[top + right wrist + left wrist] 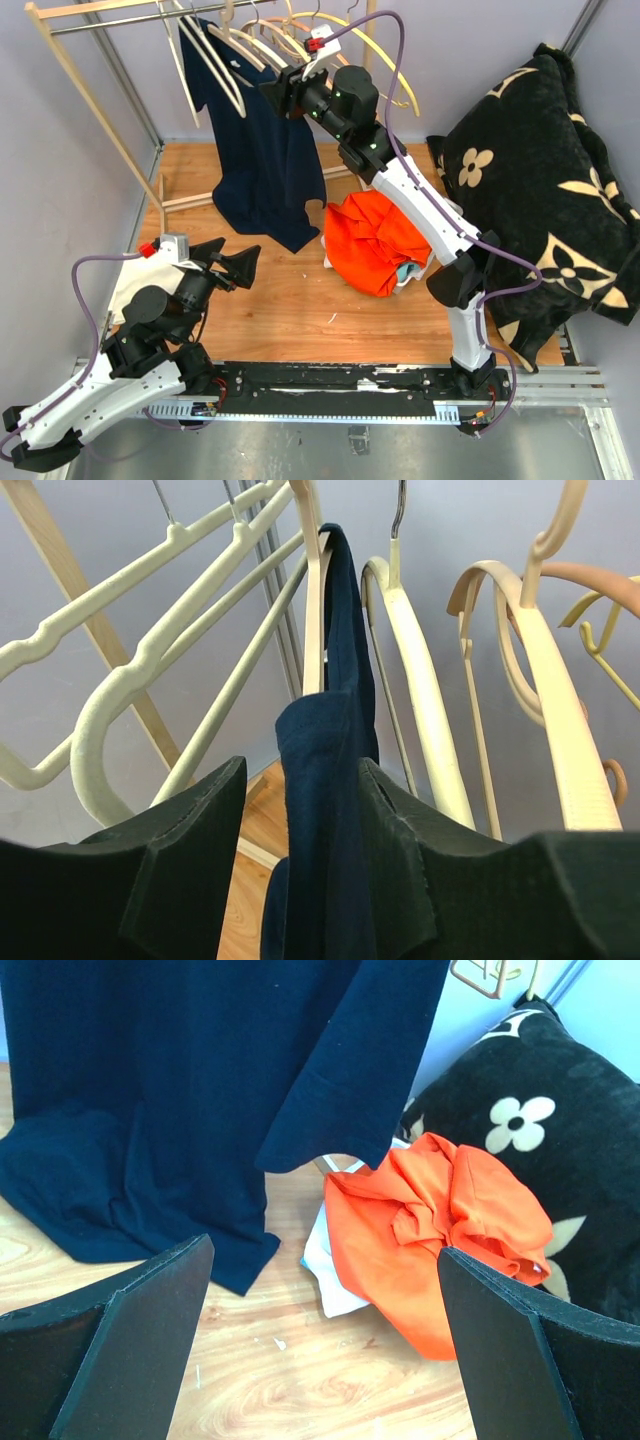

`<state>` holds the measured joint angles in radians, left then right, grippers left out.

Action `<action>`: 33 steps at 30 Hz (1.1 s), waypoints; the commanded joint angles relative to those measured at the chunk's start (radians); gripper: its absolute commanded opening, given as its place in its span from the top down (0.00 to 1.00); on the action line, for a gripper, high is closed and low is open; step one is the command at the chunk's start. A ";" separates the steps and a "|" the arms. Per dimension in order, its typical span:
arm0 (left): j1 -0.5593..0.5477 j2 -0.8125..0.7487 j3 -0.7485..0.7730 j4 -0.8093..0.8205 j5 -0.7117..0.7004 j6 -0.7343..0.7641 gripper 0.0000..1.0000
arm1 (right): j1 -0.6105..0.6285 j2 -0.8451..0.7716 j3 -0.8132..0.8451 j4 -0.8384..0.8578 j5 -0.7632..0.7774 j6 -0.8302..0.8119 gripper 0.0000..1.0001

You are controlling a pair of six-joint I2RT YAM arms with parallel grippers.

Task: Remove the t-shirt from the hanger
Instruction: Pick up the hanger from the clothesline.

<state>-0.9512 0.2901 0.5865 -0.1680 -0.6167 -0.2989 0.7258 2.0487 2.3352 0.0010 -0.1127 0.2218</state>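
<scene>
A navy t-shirt (255,150) hangs from a cream hanger (215,55) on the rail, its hem reaching the wooden floor. My right gripper (272,95) is raised to the shirt's shoulder. In the right wrist view its jaws (300,820) stand on either side of a fold of the t-shirt (325,780) just below the hanger (312,600). The fabric touches the right finger and a gap shows at the left one. My left gripper (235,262) is low at the left and wide open (325,1340) over bare floor, facing the t-shirt (180,1080).
An orange garment (375,240) lies crumpled on the floor over a white cloth (335,1260). A black flowered blanket (540,190) fills the right side. Several empty hangers (420,700) crowd the wooden rack (110,15) around the right gripper.
</scene>
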 commanded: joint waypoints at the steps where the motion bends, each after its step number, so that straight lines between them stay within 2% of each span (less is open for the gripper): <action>1: -0.003 -0.015 0.011 -0.002 -0.019 -0.005 0.00 | -0.002 0.020 0.046 0.056 -0.015 0.018 0.53; 4: -0.003 -0.019 0.010 -0.004 -0.021 -0.004 0.00 | -0.001 0.029 0.061 0.048 -0.012 0.018 0.57; 14: -0.003 -0.033 0.014 -0.010 -0.026 -0.003 0.00 | 0.004 0.052 0.087 0.027 -0.011 0.016 0.61; 19: -0.003 -0.032 0.018 -0.009 -0.024 -0.002 0.00 | 0.007 0.051 0.085 0.019 0.002 0.009 0.71; 27: -0.003 -0.034 0.017 -0.009 -0.021 -0.004 0.00 | 0.029 0.040 0.075 0.014 0.089 -0.035 0.99; 33: -0.003 -0.034 0.020 -0.012 -0.025 -0.006 0.00 | 0.043 0.020 0.029 0.127 0.111 -0.055 0.99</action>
<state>-0.9512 0.2699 0.5865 -0.1822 -0.6205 -0.2989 0.7479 2.0953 2.3795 0.0177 -0.0422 0.1963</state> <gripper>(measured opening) 0.994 0.085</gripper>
